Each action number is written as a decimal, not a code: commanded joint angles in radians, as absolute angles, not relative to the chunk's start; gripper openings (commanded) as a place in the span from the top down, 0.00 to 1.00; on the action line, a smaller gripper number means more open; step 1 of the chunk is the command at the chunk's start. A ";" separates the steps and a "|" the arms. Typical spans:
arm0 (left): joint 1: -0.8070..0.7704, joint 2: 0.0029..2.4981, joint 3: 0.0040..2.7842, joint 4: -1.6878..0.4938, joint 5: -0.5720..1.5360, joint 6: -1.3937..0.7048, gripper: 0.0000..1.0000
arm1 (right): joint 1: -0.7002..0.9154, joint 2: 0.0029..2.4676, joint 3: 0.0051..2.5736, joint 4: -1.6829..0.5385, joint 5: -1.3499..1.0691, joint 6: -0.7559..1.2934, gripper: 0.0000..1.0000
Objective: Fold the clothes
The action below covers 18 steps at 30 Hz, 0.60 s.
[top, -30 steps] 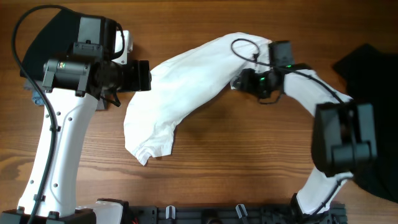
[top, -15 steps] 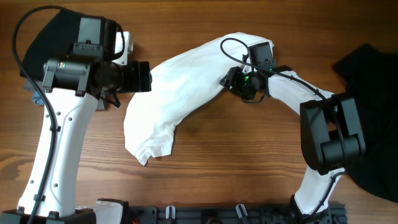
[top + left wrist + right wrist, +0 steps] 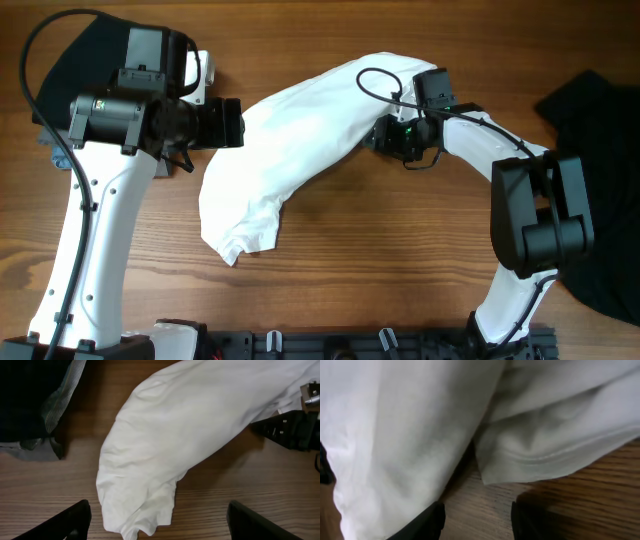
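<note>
Overhead view: the white T-shirt (image 3: 300, 130) lies in a long crumpled bunch, bent like an arc, on the wooden table (image 3: 380, 260). No flat panel and no neat fold shows, so I judge that the folding is hardly begun. The shirt must first be spread out. The left gripper (image 3: 235, 122) is at the left edge of the T-shirt, at its upper part. The right gripper (image 3: 375, 133) is at the right edge of the T-shirt, near its top end. A black garment (image 3: 590, 130) lies well to the right of the T-shirt, in a loose heap and also not folded.

Left wrist view: the two fingers (image 3: 70, 522) stand wide apart and hold nothing, so this gripper is released. The lower end of the T-shirt hangs between them in the picture. To the left of the T-shirt lies a dark garment with a grey striped lining (image 3: 30, 400), crumpled as well.

Right wrist view: the fingertips (image 3: 425, 522) stand partly apart with bare wood between them, just below a hemmed edge (image 3: 555, 460) of the T-shirt. No cloth is gripped yet. Almost everything is left to do.
</note>
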<state>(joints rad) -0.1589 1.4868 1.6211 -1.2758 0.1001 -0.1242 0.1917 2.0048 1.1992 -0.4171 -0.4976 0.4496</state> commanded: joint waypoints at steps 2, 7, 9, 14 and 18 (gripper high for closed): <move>-0.162 1.487 1.636 -1.272 0.112 -0.109 0.13 | 0.191 2.046 1.179 -0.371 -0.335 0.606 0.58; -0.162 1.487 1.636 -1.273 0.112 -0.109 0.14 | 0.197 2.048 1.179 -0.344 -0.259 0.640 0.69; -0.162 1.487 1.636 -1.273 0.112 -0.109 0.14 | 0.199 2.053 1.179 -0.339 -0.254 0.640 0.69; -0.162 1.487 1.636 -1.273 0.112 -0.109 0.14 | 0.199 2.080 1.179 -0.328 -0.255 0.637 0.60; -0.162 1.487 1.636 -1.273 0.112 -0.109 0.14 | 0.199 2.085 1.179 -0.310 -0.262 0.613 0.81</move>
